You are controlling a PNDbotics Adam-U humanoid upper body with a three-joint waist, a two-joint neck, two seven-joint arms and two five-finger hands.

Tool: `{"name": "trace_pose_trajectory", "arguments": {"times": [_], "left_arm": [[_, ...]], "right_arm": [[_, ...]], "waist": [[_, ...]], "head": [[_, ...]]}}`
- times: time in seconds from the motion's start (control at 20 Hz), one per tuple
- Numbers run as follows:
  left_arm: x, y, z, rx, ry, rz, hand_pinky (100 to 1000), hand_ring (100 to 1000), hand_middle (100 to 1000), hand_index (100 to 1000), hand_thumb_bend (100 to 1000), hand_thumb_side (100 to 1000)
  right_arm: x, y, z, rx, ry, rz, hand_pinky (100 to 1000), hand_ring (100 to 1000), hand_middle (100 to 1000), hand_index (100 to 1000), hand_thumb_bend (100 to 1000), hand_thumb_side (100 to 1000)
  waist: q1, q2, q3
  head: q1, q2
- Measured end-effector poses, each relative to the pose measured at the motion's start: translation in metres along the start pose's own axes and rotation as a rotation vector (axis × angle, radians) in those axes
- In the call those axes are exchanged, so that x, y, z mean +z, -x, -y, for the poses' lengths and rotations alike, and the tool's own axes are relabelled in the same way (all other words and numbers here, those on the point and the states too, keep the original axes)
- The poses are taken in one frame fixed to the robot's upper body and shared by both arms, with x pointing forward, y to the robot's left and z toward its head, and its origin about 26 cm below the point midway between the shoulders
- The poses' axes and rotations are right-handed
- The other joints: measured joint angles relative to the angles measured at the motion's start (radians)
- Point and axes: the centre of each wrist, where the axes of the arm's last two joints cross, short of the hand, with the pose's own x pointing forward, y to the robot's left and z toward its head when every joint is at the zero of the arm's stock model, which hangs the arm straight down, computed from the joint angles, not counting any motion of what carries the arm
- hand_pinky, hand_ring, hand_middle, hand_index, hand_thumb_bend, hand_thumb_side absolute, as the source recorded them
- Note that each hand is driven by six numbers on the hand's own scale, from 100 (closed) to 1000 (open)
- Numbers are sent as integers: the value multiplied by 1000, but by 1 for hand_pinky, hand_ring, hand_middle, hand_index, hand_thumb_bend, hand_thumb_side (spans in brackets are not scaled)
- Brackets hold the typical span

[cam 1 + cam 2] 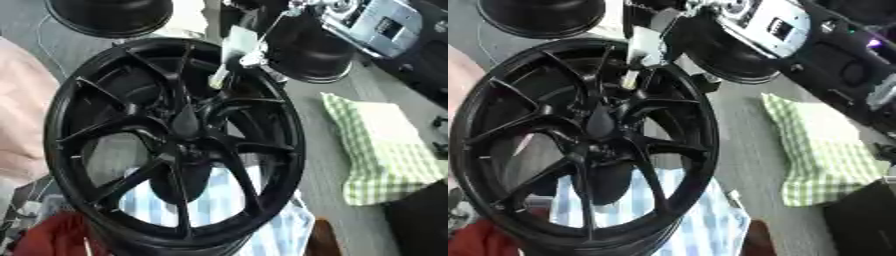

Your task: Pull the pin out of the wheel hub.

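Pin (219,78), pale and slim, held over upper rim of black wheel hub (175,140), slanting up toward right hand (248,47). Hub lying face up, toward near-left of grey surface (332,130), over blue-checked cloth (219,205). Right hand's pale fingers closed on pin's top end. Green-checked cloth (385,150) flat toward right edge. Second dark wheel (109,15) at far edge.

Grey surface (328,145) under a green checked cloth (381,150); blue checked cloth (697,220) near; red fabric (48,237) at lower left.
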Motion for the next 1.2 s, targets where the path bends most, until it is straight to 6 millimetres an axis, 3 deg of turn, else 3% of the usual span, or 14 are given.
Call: {"name": "trace_pose_trajectory", "arguments": {"times": [0.3,0.65,1.0,1.2], "left_arm": [[0,0,0,1,-1,1,745,711,759,783,166,803],[0,0,-1,0,-5,5,744,714,760,783,165,804],[-3,-2,0,2,-6,16,743,718,760,783,165,803],[-5,-3,0,3,-6,26,743,718,760,783,165,806]], "right_arm": [[27,18,5,10,73,-22,700,609,328,543,394,100],[74,40,5,4,172,-77,701,609,326,543,389,100],[148,57,-8,-15,292,-179,702,607,325,543,382,100],[212,67,-30,-59,386,-317,713,612,328,547,381,100]], "waist": [[1,0,-1],[5,1,-3],[8,13,2],[10,25,1]], "head": [[-1,0],[0,-4],[9,-28],[13,-37]]}}
